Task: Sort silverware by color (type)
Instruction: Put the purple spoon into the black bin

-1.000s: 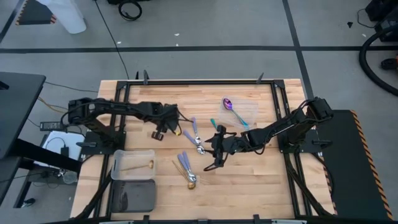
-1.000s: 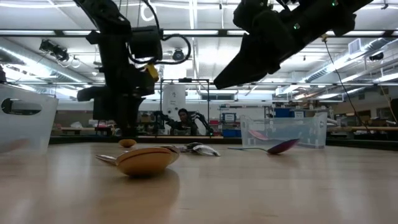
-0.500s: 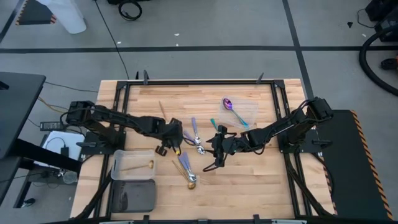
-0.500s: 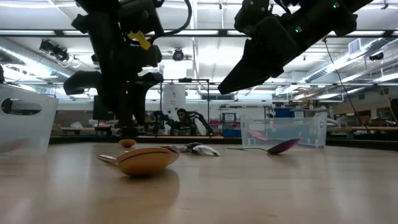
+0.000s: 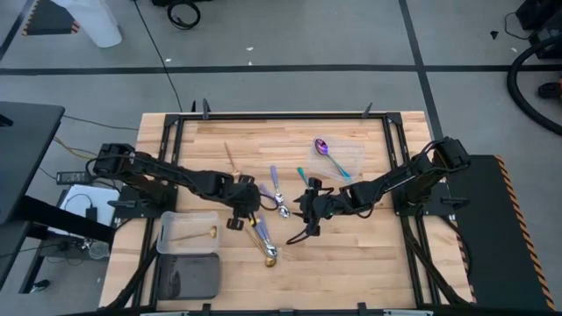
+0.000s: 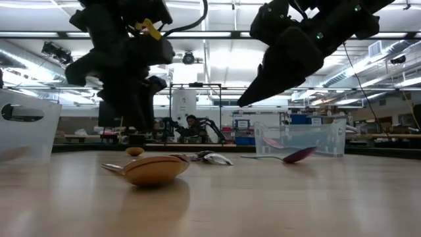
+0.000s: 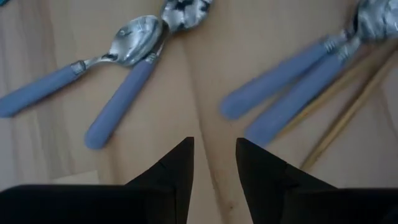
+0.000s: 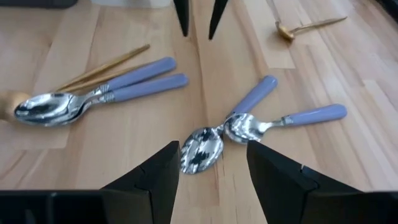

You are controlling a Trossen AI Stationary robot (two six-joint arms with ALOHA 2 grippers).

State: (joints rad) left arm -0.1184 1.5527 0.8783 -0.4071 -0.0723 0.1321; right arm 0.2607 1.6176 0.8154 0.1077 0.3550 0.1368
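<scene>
Left: clear bin (image 5: 187, 230) at the worktop (image 5: 369, 254) front-left edge, one gold utensil (image 5: 195, 233) inside it. Left gripper (image 5: 241, 212) hangs just above the wood, released and empty, fingers (image 7: 177, 165) parted, between two groups of silverware. Group nearer the front: two lavender-handled spoons (image 8: 93, 96) side by side, bowls stacked, touching gold pieces (image 5: 266, 248) beside them. Group nearer centre: two more lavender-handled spoons (image 5: 277, 195), bowls touching, handles splayed apart. A thin gold stick-like piece (image 5: 231, 158) lies apart, toward the back. Right gripper (image 5: 309, 211) is over the centre pair, released, nothing in it. Right: clear tray (image 5: 349, 158) holds an iridescent purple spoon (image 5: 327, 153); a teal handle (image 5: 300, 174) lies just beside the tray.
</scene>
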